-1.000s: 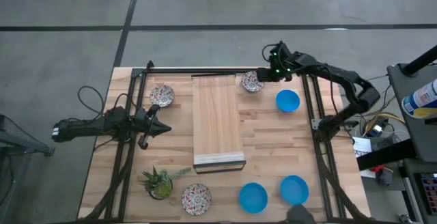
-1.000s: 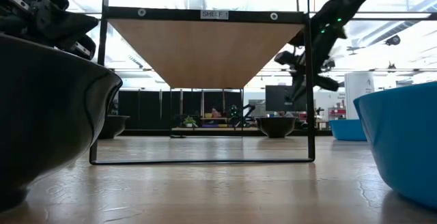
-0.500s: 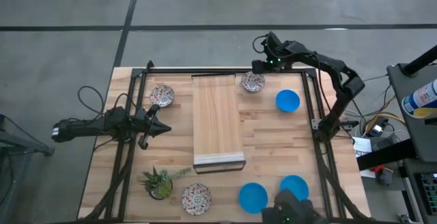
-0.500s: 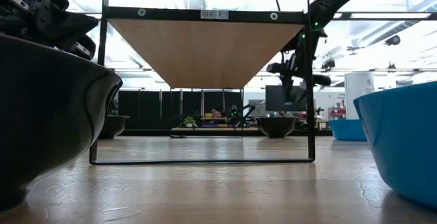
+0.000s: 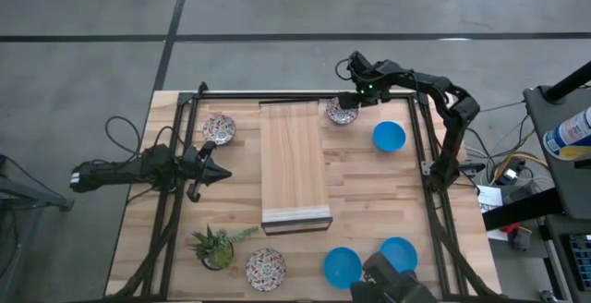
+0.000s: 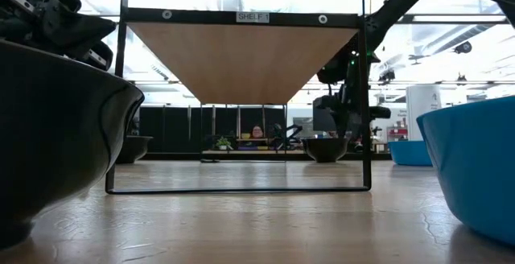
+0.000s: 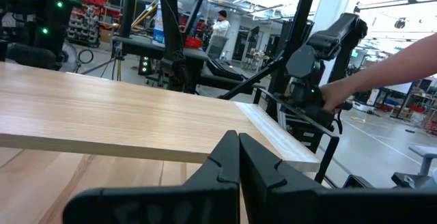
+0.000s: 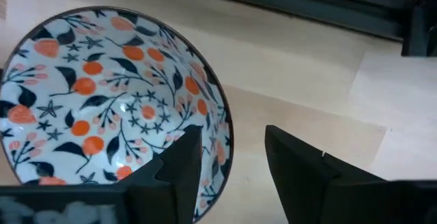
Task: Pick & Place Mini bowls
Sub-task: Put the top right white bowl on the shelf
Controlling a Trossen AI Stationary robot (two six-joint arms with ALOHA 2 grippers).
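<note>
A floral mini bowl (image 5: 341, 111) stands on the table at the far side, right of the shelf board. My right gripper (image 5: 350, 102) hangs over its right rim, open. In the right wrist view one finger (image 8: 183, 157) is inside the bowl (image 8: 102, 94) and the other (image 8: 300, 166) outside it, with the rim (image 8: 229, 145) between them. Whether a finger touches the bowl, I cannot tell. Other floral bowls (image 5: 219, 128) (image 5: 265, 268) and blue bowls (image 5: 389, 137) (image 5: 342, 266) (image 5: 398, 254) stand on the table. My left gripper (image 5: 224, 175) waits shut at the left.
A raised wooden shelf board (image 5: 294, 164) in a black frame (image 5: 417, 146) spans the table's middle. A small potted plant (image 5: 214, 246) stands near left. A person's arm (image 7: 382, 74) reaches to a dark device (image 5: 392, 284) at the near right edge.
My right gripper has moved toward the table's left and come down over the far floral bowl's right rim. The bowls have stayed in place.
</note>
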